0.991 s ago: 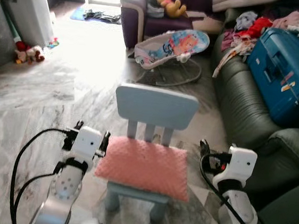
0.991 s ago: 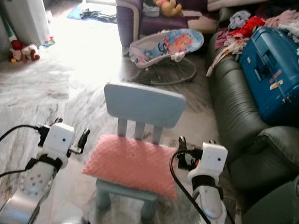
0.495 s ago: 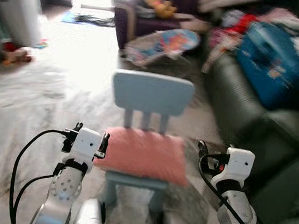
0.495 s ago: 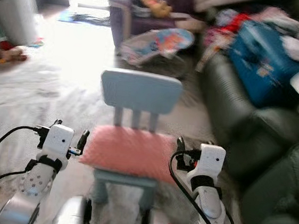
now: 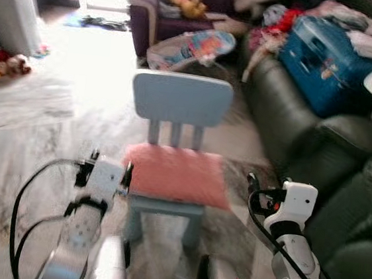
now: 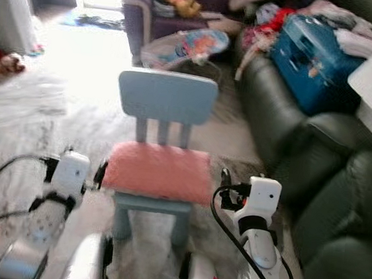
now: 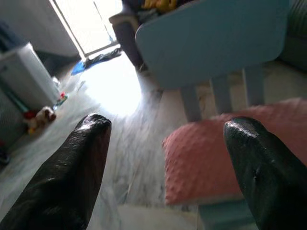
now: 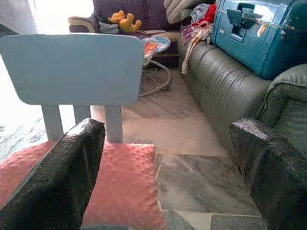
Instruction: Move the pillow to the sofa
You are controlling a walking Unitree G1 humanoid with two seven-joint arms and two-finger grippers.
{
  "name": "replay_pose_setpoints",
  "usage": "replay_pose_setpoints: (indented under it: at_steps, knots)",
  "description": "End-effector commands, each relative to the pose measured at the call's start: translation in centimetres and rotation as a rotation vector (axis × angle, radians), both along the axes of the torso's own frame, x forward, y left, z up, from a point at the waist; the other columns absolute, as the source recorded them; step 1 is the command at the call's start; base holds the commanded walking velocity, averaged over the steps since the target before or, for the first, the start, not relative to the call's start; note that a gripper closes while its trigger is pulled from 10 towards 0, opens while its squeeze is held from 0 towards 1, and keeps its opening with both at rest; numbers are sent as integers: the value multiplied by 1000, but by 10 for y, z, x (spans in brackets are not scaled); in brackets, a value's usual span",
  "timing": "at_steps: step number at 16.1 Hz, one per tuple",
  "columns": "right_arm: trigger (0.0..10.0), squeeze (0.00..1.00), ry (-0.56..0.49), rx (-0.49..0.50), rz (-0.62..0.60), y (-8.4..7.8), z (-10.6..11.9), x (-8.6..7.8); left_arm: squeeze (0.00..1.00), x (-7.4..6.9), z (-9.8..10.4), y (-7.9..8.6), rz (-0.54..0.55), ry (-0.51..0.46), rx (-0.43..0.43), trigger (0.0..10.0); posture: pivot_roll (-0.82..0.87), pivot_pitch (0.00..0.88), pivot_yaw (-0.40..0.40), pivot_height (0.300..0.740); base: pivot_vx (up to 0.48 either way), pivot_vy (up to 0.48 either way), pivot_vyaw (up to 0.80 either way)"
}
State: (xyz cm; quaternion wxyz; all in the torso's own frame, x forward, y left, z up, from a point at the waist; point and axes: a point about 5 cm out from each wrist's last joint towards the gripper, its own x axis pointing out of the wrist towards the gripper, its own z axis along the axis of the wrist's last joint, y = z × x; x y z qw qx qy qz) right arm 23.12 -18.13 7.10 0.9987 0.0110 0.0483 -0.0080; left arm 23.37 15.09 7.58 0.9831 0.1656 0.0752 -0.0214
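Left eye view: both end effectors flank the pink pillow, fingers spread and empty.

The left end effector hangs just beside the near left corner of the flat, pink, bumpy-textured fabric pillow, nearer than the right end effector, which stands off the right edge. The pillow lies forward and between them on the seat of the small pale-blue plastic child's chair, its long axis running left to right. Beyond, to the right, waits the dark green leather sofa.
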Motion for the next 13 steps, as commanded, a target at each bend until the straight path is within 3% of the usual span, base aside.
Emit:
replay_pose_setpoints:
  at_steps: [1,3,10,13]
  knots:
    - [10000,0,-1,-5,-4,-1,1,2,0,0,1,2,14,2,18,10000,-6,0,-32,651,0,0,0]
    - [10000,0,-8,-3,12,1,2,2,0,3,5,5,23,-11,20,10000,-8,0,-29,651,0,0,0]
    - [10000,0,-14,-5,33,1,4,4,0,2,3,4,25,1,17,10000,-7,0,-31,651,277,0,0]
    - [10000,0,-14,-4,38,1,4,4,0,2,3,4,26,4,11,10000,-6,0,-34,651,306,289,0]
